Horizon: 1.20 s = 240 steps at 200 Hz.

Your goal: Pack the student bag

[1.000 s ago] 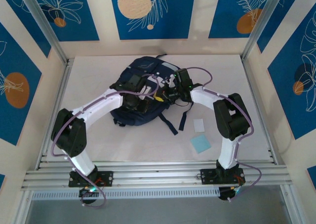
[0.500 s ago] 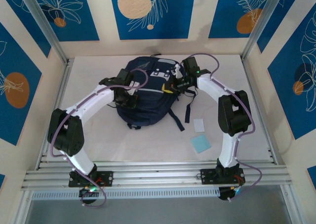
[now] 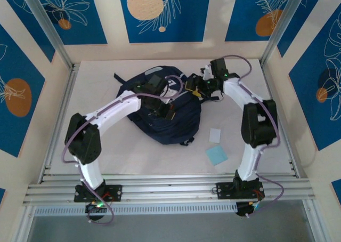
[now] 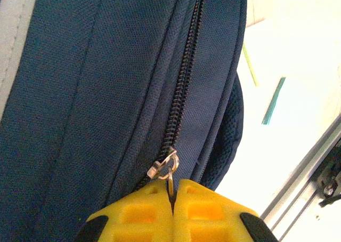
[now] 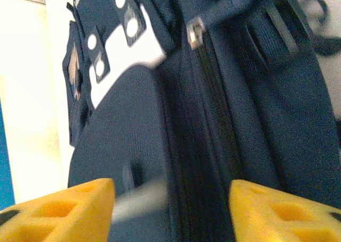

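Navy bag (image 3: 181, 126), zip step: left gripper (image 4: 173, 187) pinches pull (image 4: 164, 166); right gripper (image 5: 170, 199) wide at one o'clock, perhaps bracing; next, steady drag.

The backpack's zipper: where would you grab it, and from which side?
Pinch the metal pull tab hanging from the slider, coming in along the zipper line. It is flat and stands clear of the backpack; the left gripper holds it so.

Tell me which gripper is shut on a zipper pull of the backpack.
The left gripper: it pinches the metal zipper pull, while the right gripper gapes open at the backpack.
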Each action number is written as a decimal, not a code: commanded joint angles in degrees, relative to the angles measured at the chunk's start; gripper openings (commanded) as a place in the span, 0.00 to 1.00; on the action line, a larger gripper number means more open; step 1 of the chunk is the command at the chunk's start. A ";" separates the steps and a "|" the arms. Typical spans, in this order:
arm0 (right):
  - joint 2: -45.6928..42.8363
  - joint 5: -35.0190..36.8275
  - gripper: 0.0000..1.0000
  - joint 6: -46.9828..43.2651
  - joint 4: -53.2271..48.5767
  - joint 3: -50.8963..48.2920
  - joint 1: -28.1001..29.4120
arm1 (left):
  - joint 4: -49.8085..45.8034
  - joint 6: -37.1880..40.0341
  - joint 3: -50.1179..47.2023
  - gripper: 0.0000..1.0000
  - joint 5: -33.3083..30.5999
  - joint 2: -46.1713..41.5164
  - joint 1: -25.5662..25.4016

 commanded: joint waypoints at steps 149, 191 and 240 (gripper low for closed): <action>-12.69 7.94 0.00 26.75 36.54 -29.61 5.11 | -0.07 -5.63 -7.34 0.00 0.23 -3.08 -1.29; -12.91 8.27 0.00 24.80 34.22 -27.49 4.44 | -4.29 -6.19 -14.59 0.00 -5.48 -7.41 1.79; -13.10 7.58 0.00 22.52 32.30 -26.42 4.28 | -7.66 -4.75 -17.78 0.00 -10.95 -11.30 9.51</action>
